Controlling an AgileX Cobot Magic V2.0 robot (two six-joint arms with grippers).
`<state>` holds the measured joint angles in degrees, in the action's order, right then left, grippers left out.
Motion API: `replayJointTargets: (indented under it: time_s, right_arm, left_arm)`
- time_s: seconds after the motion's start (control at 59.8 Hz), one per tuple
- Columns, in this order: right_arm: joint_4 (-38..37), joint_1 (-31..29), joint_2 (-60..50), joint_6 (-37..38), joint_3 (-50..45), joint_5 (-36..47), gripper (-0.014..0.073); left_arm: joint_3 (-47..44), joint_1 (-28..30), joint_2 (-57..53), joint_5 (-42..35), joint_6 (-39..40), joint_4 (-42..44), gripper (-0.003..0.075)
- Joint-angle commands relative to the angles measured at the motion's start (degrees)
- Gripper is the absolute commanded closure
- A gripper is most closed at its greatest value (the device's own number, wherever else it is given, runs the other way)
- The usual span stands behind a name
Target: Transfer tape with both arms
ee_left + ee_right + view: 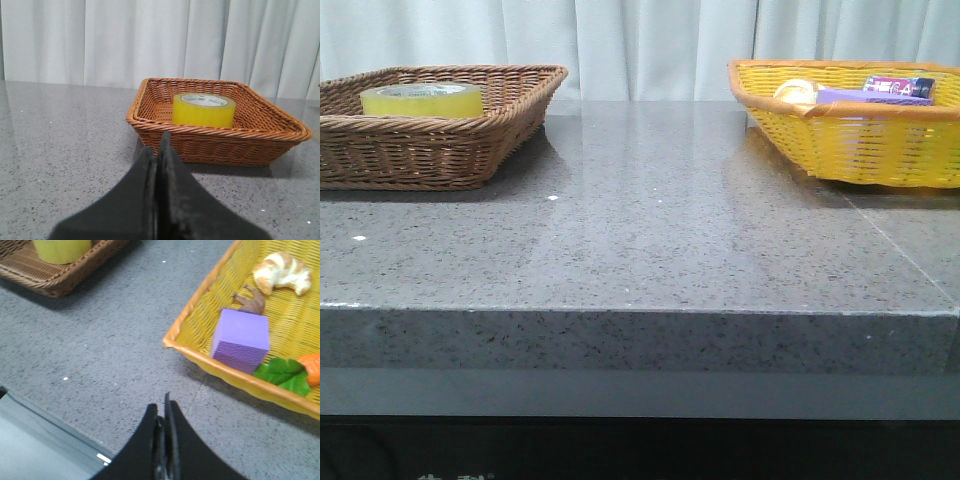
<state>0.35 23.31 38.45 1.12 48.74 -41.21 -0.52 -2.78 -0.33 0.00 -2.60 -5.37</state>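
Nearest you in both wrist views sit the claws: the left claw and the right claw each show fingers pressed together with nothing between them. Neither arm appears in the front view, so you may judge both as drawn back off the near edge of the table.

Progress: the transfer looks done. The tape lies flat, core upward, inside the brown basket at the far left corner of the table, well apart from either claw. Left for you, as a judgement: nothing but to finish drawing back, leaving the roll in the brown basket.

Count: two claws; one tape roll; two baskets. The yellow basket holds one purple block, one croissant, one small brown figure, and one carrot with green leaves; a printed box also shows in the front view.
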Motion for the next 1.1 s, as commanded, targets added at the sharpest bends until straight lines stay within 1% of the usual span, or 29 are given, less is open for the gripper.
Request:
replayJointTargets:
  time_s: [0.0, 0.067, 0.184, 0.318, 0.485, 0.602, 0.887, 1.088]
  right_arm:
    - [-0.3, -3.3, -3.7, 0.0, -2.6, 7.1, 0.0662]
    - [0.4, -6.0, -7.4, 0.0, -7.5, 10.1, 0.0662]
    - [3.3, -11.2, -15.5, 0.0, -16.7, 20.1, 0.0662]
    - [5.8, -15.8, -24.3, 0.0, -27.5, 30.1, 0.0662]
    - [6.6, -20.0, -32.5, 0.0, -37.9, 37.7, 0.0662]
    - [6.6, -21.5, -35.8, 0.0, -42.4, 39.6, 0.0662]
    - [6.6, -21.6, -40.6, 0.0, -49.0, 41.2, 0.0662]
    - [6.6, -21.6, -40.6, 0.0, -48.8, 40.8, 0.0662]
  left_arm:
    - [-2.2, 0.0, -1.0, -4.6, 0.7, 0.0, 0.0740]
    - [-2.2, 0.0, -1.0, -4.6, 0.7, 0.0, 0.0740]
    - [-2.2, 0.0, -1.0, -4.6, 0.7, 0.0, 0.0740]
    - [-2.2, 0.0, -1.0, -4.6, 0.7, 0.0, 0.0740]
    - [-2.2, 0.0, -1.0, -4.6, 0.7, 0.0, 0.0740]
    - [-2.2, 0.0, -1.0, -4.6, 0.7, 0.0, 0.0740]
    - [-2.2, 0.0, -1.0, -4.6, 0.7, 0.0, 0.0740]
    - [-2.2, 0.0, -1.0, -4.6, 0.7, 0.0, 0.0740]
